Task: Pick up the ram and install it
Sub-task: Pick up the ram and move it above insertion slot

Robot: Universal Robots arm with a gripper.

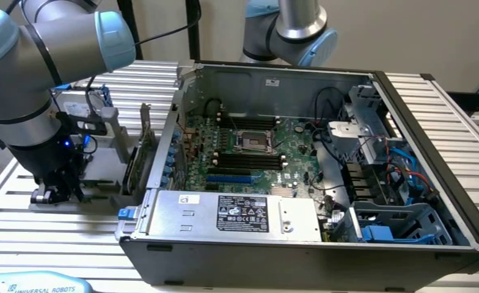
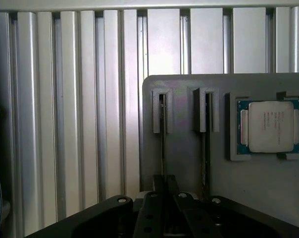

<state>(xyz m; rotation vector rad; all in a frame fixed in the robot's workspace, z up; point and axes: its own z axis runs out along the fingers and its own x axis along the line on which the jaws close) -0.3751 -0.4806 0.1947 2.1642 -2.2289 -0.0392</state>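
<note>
Two thin boards stand on edge in the clips of a flat grey holder (image 2: pixel 184 148). The long narrow ram (image 2: pixel 163 144) is the one lined up with the black tool (image 2: pixel 164 191), upright probably so its flat sides can be taken. Whether the tool pinches it, I cannot tell. Nearby a square silver processor (image 2: pixel 271 126) lies in its pocket; the holder rests on the ribbed aluminium desk (image 2: pixel 65 124).

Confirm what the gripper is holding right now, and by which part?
Cannot be told. The gripper sits over the ram, which stands on edge in a slot of the grey holder, but whether the closed fingers hold it isn't visible.
</note>
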